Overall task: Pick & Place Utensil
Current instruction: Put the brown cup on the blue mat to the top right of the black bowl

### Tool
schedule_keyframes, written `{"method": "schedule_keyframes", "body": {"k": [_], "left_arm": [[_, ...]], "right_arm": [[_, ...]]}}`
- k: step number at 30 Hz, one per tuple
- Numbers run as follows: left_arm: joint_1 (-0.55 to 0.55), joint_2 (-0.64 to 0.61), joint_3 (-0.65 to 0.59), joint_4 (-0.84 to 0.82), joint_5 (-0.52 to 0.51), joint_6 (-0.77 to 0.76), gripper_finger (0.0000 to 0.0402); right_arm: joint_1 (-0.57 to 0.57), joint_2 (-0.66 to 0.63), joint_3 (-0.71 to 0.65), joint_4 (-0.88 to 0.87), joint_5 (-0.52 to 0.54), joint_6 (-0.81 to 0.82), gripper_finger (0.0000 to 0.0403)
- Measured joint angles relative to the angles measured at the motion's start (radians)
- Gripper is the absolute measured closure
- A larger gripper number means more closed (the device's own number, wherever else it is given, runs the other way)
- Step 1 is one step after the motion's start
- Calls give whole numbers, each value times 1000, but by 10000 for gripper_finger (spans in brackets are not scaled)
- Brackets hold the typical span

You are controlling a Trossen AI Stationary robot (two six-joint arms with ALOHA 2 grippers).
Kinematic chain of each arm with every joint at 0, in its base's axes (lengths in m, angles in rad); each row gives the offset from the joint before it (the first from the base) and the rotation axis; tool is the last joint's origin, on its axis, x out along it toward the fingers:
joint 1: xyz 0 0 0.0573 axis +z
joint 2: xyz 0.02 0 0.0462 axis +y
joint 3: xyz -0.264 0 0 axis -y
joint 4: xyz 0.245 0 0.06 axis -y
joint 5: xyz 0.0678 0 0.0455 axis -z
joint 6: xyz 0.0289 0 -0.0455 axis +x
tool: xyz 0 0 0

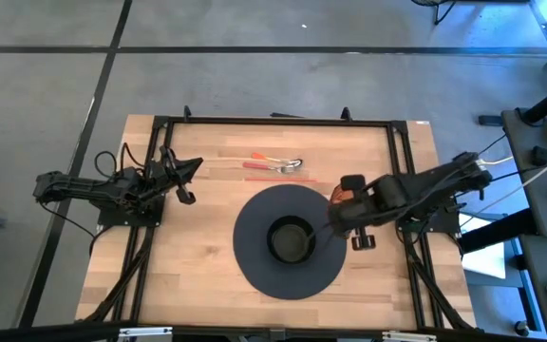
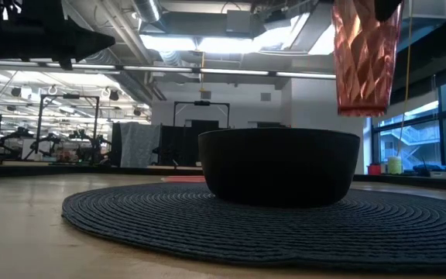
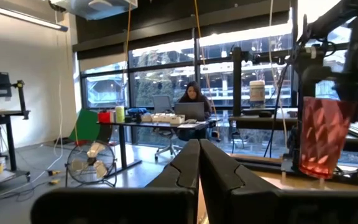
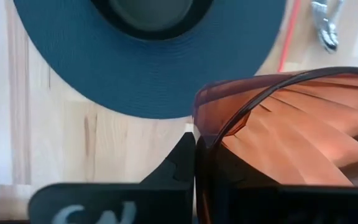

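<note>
The right pincer (image 4: 194, 165) is clamped on the rim of a faceted, translucent red cup (image 4: 291, 134), held above the round woven mat's (image 1: 254, 261) edge. On the mat a dark, smooth bowl (image 2: 279, 165) is set. Farther off, the red-handled utensils (image 1: 275, 165) are left on the wooden surface (image 1: 198, 199). The left pincer (image 1: 188, 182) is pressed closed at the left edge.

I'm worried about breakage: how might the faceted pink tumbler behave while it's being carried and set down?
The translucent, faceted pink tumbler looks like thin plastic, so probably light and unlikely to shatter. The right hand pinches only its rim, so it may swing or slip. Being tall and narrow, it could tip if set down on the ribbed edge of the dark round woven mat.
</note>
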Motion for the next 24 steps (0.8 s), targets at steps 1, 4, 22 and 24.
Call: {"method": "schedule_keyframes", "body": {"k": [1, 4, 22, 24], "left_arm": [[0, 0, 0, 0, 0, 0, 399], [0, 0, 0, -2, 0, -1, 399], [0, 0, 0, -13, -3, 2, 396], [0, 0, 0, -12, -5, 2, 394]], "right_arm": [[6, 16, 0, 2, 0, -17, 391], [11, 59, 0, 31, 0, -63, 391], [-55, -39, -239, 244, -29, -153, 391], [-76, -40, -281, 247, -34, -156, 391]]}}
